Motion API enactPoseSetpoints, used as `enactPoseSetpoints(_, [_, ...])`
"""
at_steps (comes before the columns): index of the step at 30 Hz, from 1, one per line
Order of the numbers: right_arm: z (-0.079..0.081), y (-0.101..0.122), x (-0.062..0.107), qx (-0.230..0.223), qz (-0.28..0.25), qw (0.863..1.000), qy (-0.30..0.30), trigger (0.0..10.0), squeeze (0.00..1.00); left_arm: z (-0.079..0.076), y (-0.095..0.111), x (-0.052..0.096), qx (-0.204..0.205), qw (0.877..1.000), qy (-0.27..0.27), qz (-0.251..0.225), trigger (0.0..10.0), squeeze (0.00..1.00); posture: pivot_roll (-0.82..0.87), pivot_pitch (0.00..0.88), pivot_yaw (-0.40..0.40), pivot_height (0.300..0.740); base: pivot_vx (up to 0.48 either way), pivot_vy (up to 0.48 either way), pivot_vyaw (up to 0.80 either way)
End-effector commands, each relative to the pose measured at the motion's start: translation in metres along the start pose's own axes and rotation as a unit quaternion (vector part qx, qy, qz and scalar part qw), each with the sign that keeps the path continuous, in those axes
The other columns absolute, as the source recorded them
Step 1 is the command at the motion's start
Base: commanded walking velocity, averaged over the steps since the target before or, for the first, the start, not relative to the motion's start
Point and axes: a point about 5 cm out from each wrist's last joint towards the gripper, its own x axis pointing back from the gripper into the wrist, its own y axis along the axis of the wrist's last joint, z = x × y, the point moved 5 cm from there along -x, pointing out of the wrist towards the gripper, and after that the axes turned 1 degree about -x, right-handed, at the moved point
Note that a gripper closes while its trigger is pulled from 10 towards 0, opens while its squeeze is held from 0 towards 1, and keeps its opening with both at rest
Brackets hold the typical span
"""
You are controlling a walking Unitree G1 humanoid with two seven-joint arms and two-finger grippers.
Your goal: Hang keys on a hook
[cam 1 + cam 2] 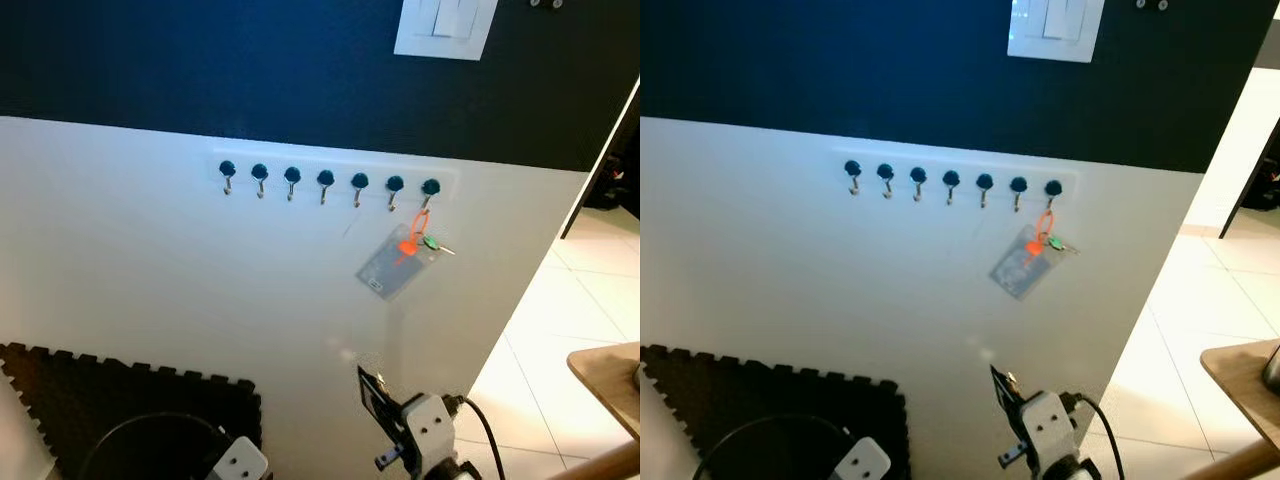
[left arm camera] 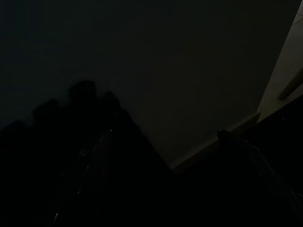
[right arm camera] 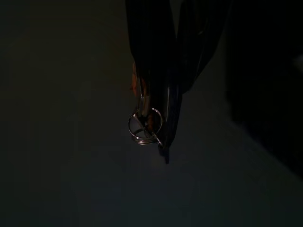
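The white wall (image 1: 200, 300) before me carries a rail of hooks (image 1: 325, 182); an orange-tagged key set (image 1: 415, 245) hangs from the hook at its right end. My right arm is held low, pointing up at the wall, a key ring (image 3: 144, 126) dangling from its pincer. My left arm hangs idle.

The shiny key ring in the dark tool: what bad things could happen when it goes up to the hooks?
The right tool has the silver key ring dangling below its tip, so it might slip out. The row of small dark-knobbed hooks sits high above it. The rightmost hook already carries an orange-tagged clear card, which could tangle.
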Motion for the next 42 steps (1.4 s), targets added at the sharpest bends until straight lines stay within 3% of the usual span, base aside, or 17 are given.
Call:
enactPoseSetpoints(1, [0.006,0.015,-0.006,0.007,-0.032,0.999,0.018,10.0,0.00,-0.001,0.001,0.001,0.009,1.000,0.010,-0.006,10.0,0.00,0.05,0.052,-0.055,0.740,0.000,0.000,0.00])
enactPoseSetpoints(2, [0.011,0.033,-0.014,0.004,-0.063,0.997,0.034,10.0,0.00,0.001,0.004,0.000,0.007,1.000,0.017,-0.012,10.0,0.00,0.05,0.050,-0.056,0.740,0.000,0.000,0.00])
enactPoseSetpoints(4, [0.013,0.039,-0.017,0.002,-0.074,0.996,0.039,10.0,0.00,0.002,0.005,-0.001,0.006,1.000,0.019,-0.014,10.0,0.00,0.05,0.050,-0.056,0.740,0.000,0.000,0.00])
enactPoseSetpoints(5, [0.013,0.055,-0.023,-0.003,-0.100,0.994,0.042,10.0,0.00,0.003,0.006,-0.001,0.006,1.000,0.023,-0.017,10.0,0.00,0.05,0.050,-0.056,0.740,0.000,0.000,0.00])
enactPoseSetpoints(11, [0.002,0.099,-0.045,-0.026,-0.154,0.987,0.035,10.0,0.00,0.004,0.011,-0.003,0.005,0.999,0.023,-0.027,10.0,0.00,0.05,0.058,-0.054,0.740,0.000,0.000,0.00])
enactPoseSetpoints(14, [-0.002,0.107,-0.053,-0.035,-0.155,0.987,0.032,10.0,0.00,0.004,0.014,-0.004,0.006,0.999,0.023,-0.035,10.0,0.00,0.05,0.058,-0.054,0.740,0.000,0.000,0.00])
enactPoseSetpoints(18, [-0.007,0.129,-0.066,-0.054,-0.175,0.983,0.034,10.0,0.00,0.009,0.039,-0.004,0.027,0.994,0.041,-0.101,10.0,0.00,0.05,0.067,-0.059,0.740,0.000,0.000,0.00])
enactPoseSetpoints(21, [-0.009,0.135,-0.068,-0.068,-0.181,0.981,0.033,10.0,0.00,0.010,0.048,-0.004,0.040,0.991,0.040,-0.123,10.0,0.00,0.05,0.068,-0.060,0.740,0.000,0.000,0.00])
enactPoseSetpoints(22, [-0.010,0.152,-0.071,-0.092,-0.200,0.974,0.051,10.0,0.00,0.011,0.076,-0.003,0.081,0.979,0.035,-0.186,10.0,0.00,0.05,0.069,-0.064,0.740,0.000,0.000,0.00])
enactPoseSetpoints(24, [-0.009,0.157,-0.071,-0.097,-0.205,0.972,0.058,10.0,0.00,0.012,0.083,-0.003,0.091,0.974,0.034,-0.203,10.0,0.00,0.05,0.069,-0.064,0.740,0.000,0.000,0.00])
enactPoseSetpoints(29, [-0.004,0.169,-0.067,-0.093,-0.214,0.968,0.094,10.0,0.00,0.017,0.148,0.003,0.178,0.930,0.015,-0.321,10.0,0.00,0.05,0.070,-0.069,0.740,0.000,0.000,0.00])
enactPoseSetpoints(32, [-0.007,0.170,-0.065,-0.082,-0.216,0.969,0.087,10.0,0.00,0.020,0.170,0.009,0.181,0.916,0.009,-0.358,10.0,0.00,0.05,0.073,-0.071,0.740,0.000,0.000,0.00])
enactPoseSetpoints(42, [-0.019,0.187,-0.059,-0.077,-0.231,0.966,0.085,10.0,0.00,0.023,0.196,0.015,0.182,0.901,-0.030,-0.392,10.0,0.00,0.04,0.075,-0.067,0.740,0.000,0.000,0.00])
